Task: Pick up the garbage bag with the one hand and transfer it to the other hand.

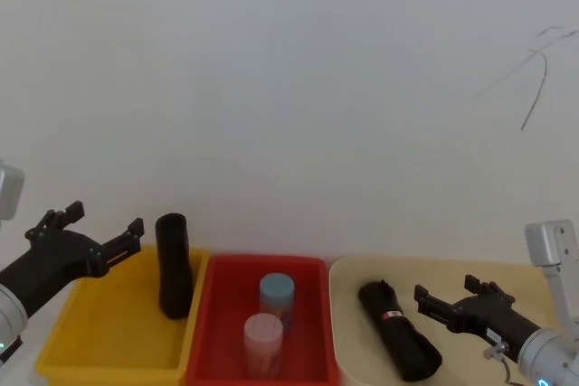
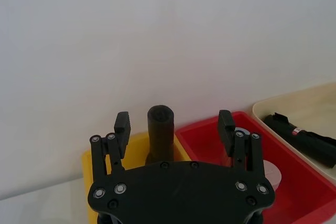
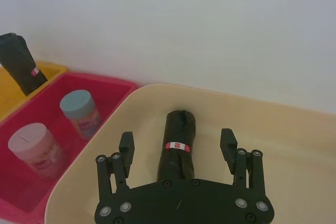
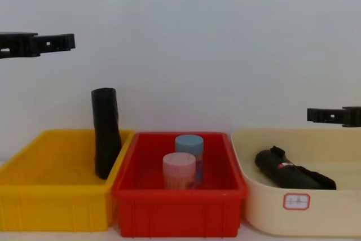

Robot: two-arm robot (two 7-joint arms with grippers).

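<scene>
On the right, garbage bag point(image 1: 398, 330) lay on its side in cream tray point(image 1: 434, 262). Right gripper point(image 1: 448, 291) hovered above the tray beside it, spread wide, empty. Left gripper point(image 1: 101, 221) hung wide, empty, over yellow bin point(image 1: 109, 332) holding upright black roll point(image 1: 173, 264). Red bin point(image 1: 210, 314) with two jars point(image 1: 277, 294) sat between.

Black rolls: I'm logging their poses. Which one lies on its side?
The roll in the cream bin lies flat; the other roll stands upright in the yellow bin.
</scene>
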